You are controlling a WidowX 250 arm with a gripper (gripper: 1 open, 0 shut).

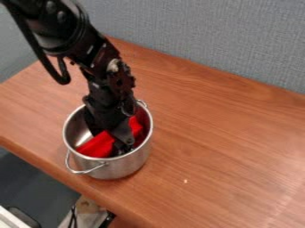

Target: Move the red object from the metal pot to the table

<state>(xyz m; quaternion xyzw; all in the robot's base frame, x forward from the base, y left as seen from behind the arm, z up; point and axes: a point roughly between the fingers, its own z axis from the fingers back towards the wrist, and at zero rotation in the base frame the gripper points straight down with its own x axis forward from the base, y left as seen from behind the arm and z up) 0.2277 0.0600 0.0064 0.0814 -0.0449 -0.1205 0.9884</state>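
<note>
So the tool (110,141) is down inside the metal pot (131,162) on the bench (226,134), jaws spread wide, straddling the red object (135,127) lying in there.

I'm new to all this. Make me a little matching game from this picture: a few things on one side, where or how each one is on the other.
Things:
1. red object
2. metal pot
3. gripper
4. wall

Descriptions:
a. grey-blue, behind the table
b. open, reaching down into the pot
c. lying inside the pot
d. standing on the wooden table, near its front edge

Pairs: 1-c, 2-d, 3-b, 4-a
</note>
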